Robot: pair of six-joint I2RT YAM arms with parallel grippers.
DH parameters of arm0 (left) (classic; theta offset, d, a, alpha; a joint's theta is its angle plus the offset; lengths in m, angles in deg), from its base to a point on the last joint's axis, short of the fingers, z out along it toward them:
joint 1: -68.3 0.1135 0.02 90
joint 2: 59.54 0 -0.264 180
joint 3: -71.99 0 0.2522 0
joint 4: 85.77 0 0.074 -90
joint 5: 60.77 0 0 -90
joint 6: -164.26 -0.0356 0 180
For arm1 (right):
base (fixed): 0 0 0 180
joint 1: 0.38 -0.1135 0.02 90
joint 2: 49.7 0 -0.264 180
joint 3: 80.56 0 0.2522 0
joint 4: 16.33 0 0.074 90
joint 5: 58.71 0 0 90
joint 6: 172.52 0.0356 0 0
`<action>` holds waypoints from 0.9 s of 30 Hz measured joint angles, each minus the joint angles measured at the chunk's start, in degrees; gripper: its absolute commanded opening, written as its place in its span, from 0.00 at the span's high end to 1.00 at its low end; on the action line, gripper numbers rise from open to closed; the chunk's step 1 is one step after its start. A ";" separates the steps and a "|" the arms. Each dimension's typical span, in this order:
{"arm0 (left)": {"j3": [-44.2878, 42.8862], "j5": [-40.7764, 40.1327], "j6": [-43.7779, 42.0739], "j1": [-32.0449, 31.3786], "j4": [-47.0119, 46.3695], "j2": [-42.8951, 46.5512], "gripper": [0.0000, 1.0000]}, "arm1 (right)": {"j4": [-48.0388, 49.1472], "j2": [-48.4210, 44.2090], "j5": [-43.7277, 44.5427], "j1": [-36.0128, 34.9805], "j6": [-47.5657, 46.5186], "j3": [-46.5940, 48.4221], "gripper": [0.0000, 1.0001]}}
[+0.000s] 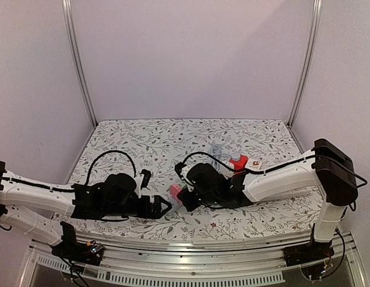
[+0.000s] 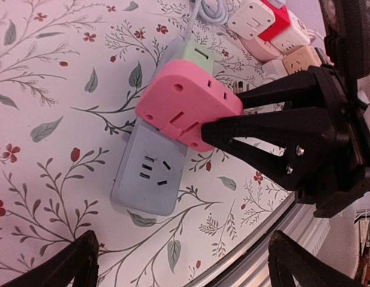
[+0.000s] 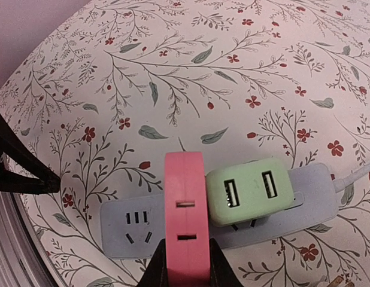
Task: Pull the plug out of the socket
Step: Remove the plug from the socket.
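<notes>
Counter (image 1: 143, 137) surface: white cloth printed with grey leaf sprays and small red flowers, enclosed by plain pale walls (image 1: 191, 54).

Reaching in low from the left is the left white-and-black robot arm (image 1: 41, 194). On it the left jaws stand wide apart and hold nothing. Their two black fingers (image 2: 71, 263) show only at the bottom corners of the left wrist view.

Reaching across from the right toward the middle is the right white-and-black robot arm (image 1: 287, 176). On it the right jaws are narrow and closed on the pink rounded plastic plug (image 2: 185, 101), with black fingers (image 2: 263, 128) pressed on opposite sides of it.

Lying flat on the cloth near the front edge, between the two sets of jaws, is the pale grey-blue rectangular plastic power strip (image 2: 146, 173). One socket at its end nearer the left arm is uncovered.

A heap of red, white and beige plastic adapters (image 2: 266, 24) lies on the cloth near the strip's far end.

The pink plug sits over the middle of the strip, between the uncovered socket and the pale green block adapter with two USB ports (image 3: 248, 191), touching that adapter's side. Whether its pins are seated in the socket cannot be told.

A white cable (image 3: 358, 176) leaves the strip at the green adapter's end.
</notes>
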 measured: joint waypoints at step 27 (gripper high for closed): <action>-4.07 2.14 -15.78 4.00 -6.60 -17.46 0.29 | -2.47 0.87 1.14 0.00 3.63 1.68 0.97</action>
